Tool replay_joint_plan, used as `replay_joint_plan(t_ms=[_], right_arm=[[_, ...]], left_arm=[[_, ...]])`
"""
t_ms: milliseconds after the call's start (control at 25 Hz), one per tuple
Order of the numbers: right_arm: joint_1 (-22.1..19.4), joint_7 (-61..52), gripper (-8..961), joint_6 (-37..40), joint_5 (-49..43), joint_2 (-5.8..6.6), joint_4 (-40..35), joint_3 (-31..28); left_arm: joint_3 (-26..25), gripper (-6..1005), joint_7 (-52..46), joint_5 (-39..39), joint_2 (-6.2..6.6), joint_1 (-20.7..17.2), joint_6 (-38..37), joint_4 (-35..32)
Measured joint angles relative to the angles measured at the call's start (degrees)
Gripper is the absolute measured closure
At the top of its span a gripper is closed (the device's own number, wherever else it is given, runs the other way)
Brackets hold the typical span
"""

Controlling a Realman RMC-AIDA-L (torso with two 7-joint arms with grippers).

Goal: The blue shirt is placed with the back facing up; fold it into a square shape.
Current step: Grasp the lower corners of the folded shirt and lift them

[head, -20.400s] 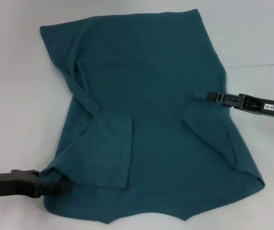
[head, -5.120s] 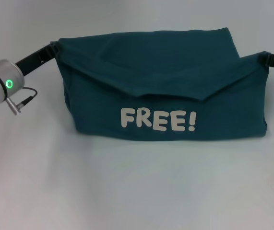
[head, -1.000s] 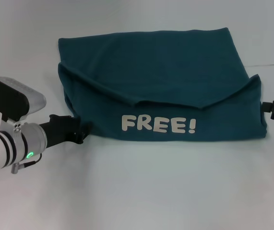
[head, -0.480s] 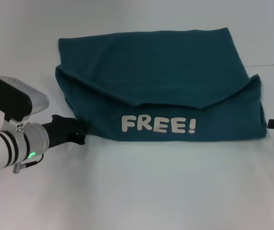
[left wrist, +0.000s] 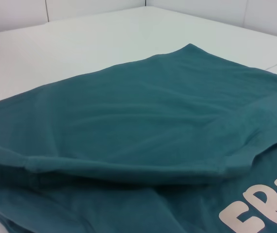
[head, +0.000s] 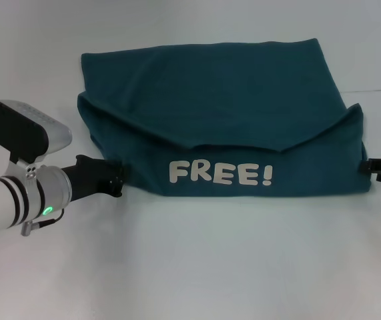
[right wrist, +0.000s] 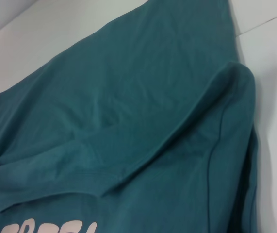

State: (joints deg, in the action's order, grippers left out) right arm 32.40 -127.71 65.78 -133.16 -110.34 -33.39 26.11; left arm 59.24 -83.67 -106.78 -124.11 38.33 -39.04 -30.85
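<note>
The blue shirt (head: 217, 93) lies folded into a wide band on the white table, its near flap turned up so the white lettering "FREE!" (head: 220, 173) shows. My left gripper (head: 115, 181) is at the shirt's near left corner, touching the fabric edge. My right gripper (head: 371, 166) is at the near right corner, right against the fold. The left wrist view shows the shirt (left wrist: 128, 111) close up with its layered fold and part of the lettering (left wrist: 264, 208). The right wrist view shows the shirt (right wrist: 128, 97) and its folded right edge.
White table (head: 197, 267) surrounds the shirt, with bare surface on the near side. A thin seam line (head: 377, 90) runs across the table at the far right. My left arm's silver wrist and black camera housing (head: 23, 130) stand left of the shirt.
My right gripper has come back in to the shirt's right edge after drawing away. My left arm has edged slightly toward the shirt. The shirt has been folded into a band.
</note>
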Motion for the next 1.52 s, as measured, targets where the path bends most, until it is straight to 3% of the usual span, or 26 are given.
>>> replay_joint_plan(t_ms=[240, 880, 1320, 1520], right_arm=[[0.88, 0.06, 328, -1.27, 0.01, -0.94, 0.15, 0.80], [0.88, 0.02, 346, -2.07, 0.28, -1.45, 1.34, 1.27], [1.20, 0.02, 471, -1.88, 0.30, -1.57, 1.49, 1.48], [1.09, -0.11, 574, -1.67, 0.18, -1.55, 1.47, 1.99]], left_arm=[[-0.01, 974, 0.00, 0.00, 0.11, 0.00, 0.29, -0.04], [-0.03, 975, -0.01, 0.00, 0.10, -0.01, 0.38, -0.28], [0.00, 975, -0.18, 0.00, 0.07, -0.01, 0.36, -0.26], [0.00, 975, -0.18, 0.00, 0.02, -0.04, 0.23, -0.26]])
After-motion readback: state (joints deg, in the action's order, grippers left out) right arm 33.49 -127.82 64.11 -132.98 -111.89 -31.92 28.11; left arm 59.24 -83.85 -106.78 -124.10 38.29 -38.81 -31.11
